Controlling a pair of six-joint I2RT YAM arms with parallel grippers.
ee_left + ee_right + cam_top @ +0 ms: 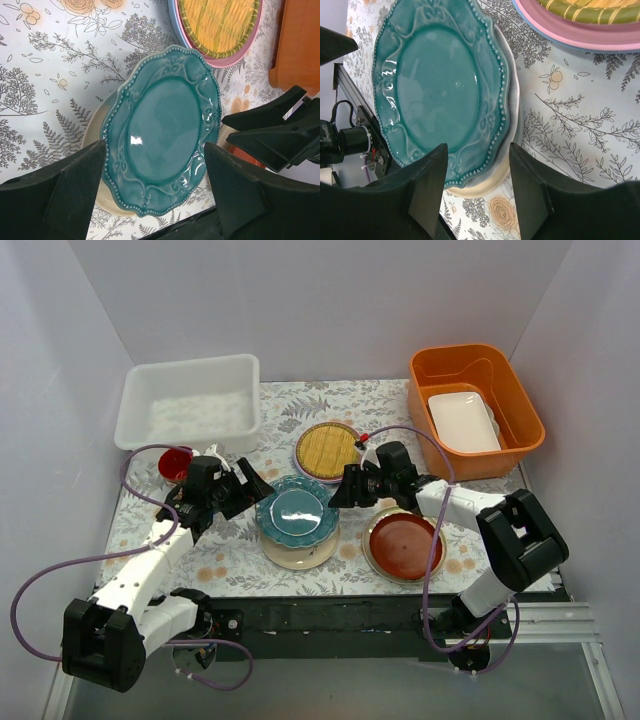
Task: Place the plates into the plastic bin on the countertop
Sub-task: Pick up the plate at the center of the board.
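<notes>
A teal scalloped plate [296, 512] lies on top of a cream plate [300, 555] at the middle of the countertop [230, 550]. It shows in the left wrist view [165, 130] and the right wrist view [440, 90]. My left gripper [252, 490] is open just left of it. My right gripper [340, 490] is closing just right of it. A woven-bamboo plate [328, 450] lies behind. A red-brown plate [403, 545] lies at the right. The white plastic bin [190, 400] stands at the back left and is empty.
An orange tub [478, 405] at the back right holds a white rectangular dish [463, 421]. A red mug [176, 462] stands beside the left arm, in front of the bin. Grey walls close in the sides and back.
</notes>
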